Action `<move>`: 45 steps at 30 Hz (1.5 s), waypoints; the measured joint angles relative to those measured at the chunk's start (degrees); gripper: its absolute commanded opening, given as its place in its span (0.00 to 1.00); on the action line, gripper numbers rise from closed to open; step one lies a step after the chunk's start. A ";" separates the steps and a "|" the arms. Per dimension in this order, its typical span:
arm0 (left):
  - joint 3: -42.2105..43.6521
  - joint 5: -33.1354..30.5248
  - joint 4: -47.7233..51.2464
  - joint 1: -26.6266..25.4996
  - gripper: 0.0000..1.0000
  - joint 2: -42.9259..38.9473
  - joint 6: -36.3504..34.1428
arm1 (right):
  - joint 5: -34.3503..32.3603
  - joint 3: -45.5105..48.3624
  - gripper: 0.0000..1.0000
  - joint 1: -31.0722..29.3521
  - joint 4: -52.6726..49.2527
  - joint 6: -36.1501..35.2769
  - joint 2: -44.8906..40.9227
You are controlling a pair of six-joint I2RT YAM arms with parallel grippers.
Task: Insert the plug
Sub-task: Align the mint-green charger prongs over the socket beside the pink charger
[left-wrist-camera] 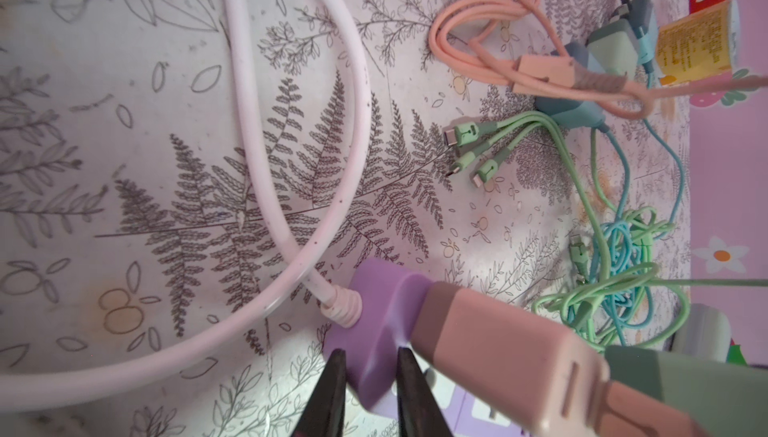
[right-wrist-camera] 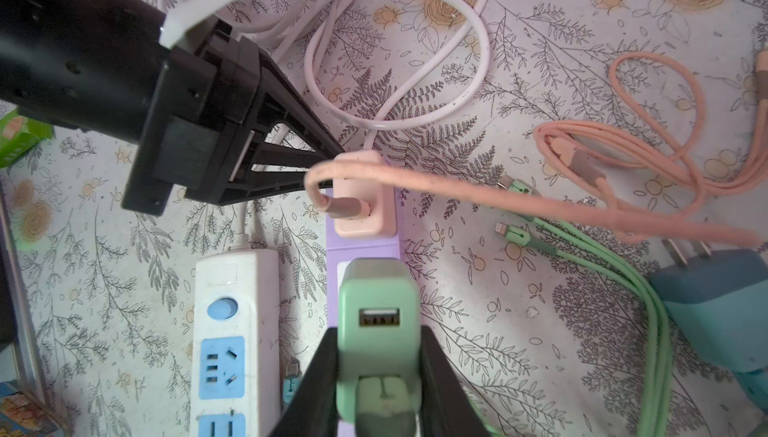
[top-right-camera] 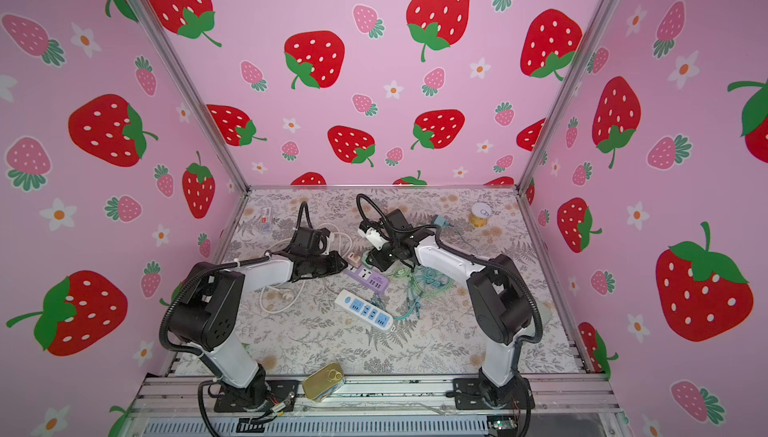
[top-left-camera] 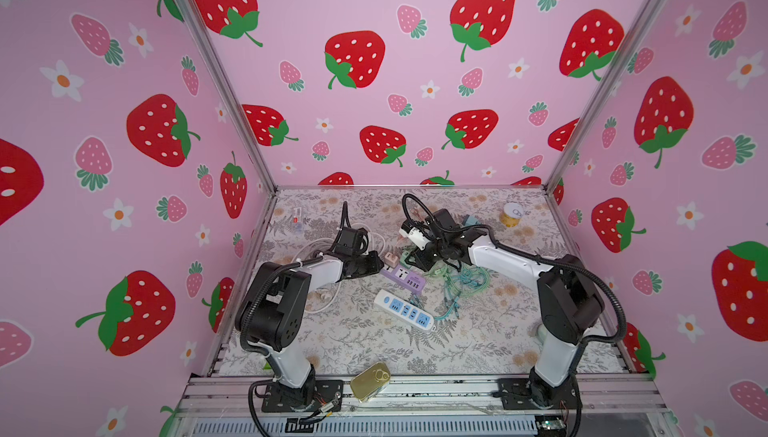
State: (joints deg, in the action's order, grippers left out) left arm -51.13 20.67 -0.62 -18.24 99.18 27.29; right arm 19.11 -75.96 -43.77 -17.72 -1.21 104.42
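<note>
The right gripper (right-wrist-camera: 378, 341) has its jaws clamped on the green plug (right-wrist-camera: 378, 289), over the purple power strip (right-wrist-camera: 361, 244) and at about 3 o'clock of the pink adapter (right-wrist-camera: 380, 217) in both top views. The left gripper (left-wrist-camera: 370, 352) has its jaws astride the strip's cord end, seemingly pressed shut on it.

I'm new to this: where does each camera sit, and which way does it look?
Both top views: overhead at the front, looking down at the table; left arm, right arm show whole.
Left wrist: on the left arm, looking across the table past the left gripper, whose fingers flank the purple strip.
Right wrist: on the right arm, looking down past the right gripper holding a green charger; left gripper shows too.
Shared: both wrist views show purple strip, pink charger.
</note>
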 measured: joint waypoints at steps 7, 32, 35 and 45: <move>-0.39 0.52 -0.04 0.22 0.23 0.46 -0.04 | -0.17 -0.52 0.04 -0.39 -0.17 -0.15 1.09; -0.46 0.96 -0.90 0.59 0.21 0.72 0.00 | -3.74 -2.64 0.04 -1.90 -2.12 -3.32 3.98; -0.46 1.01 -0.90 0.63 0.21 0.74 0.00 | -4.37 -2.99 0.04 -2.25 -2.58 -4.24 4.07; -0.46 1.03 -0.92 0.72 0.21 0.74 0.00 | -6.10 -4.46 0.04 -2.89 -4.44 -6.19 4.63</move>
State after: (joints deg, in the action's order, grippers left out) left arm -51.59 21.69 -1.54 -17.52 99.92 27.29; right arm 13.02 -80.42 -46.65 -22.15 -7.40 109.06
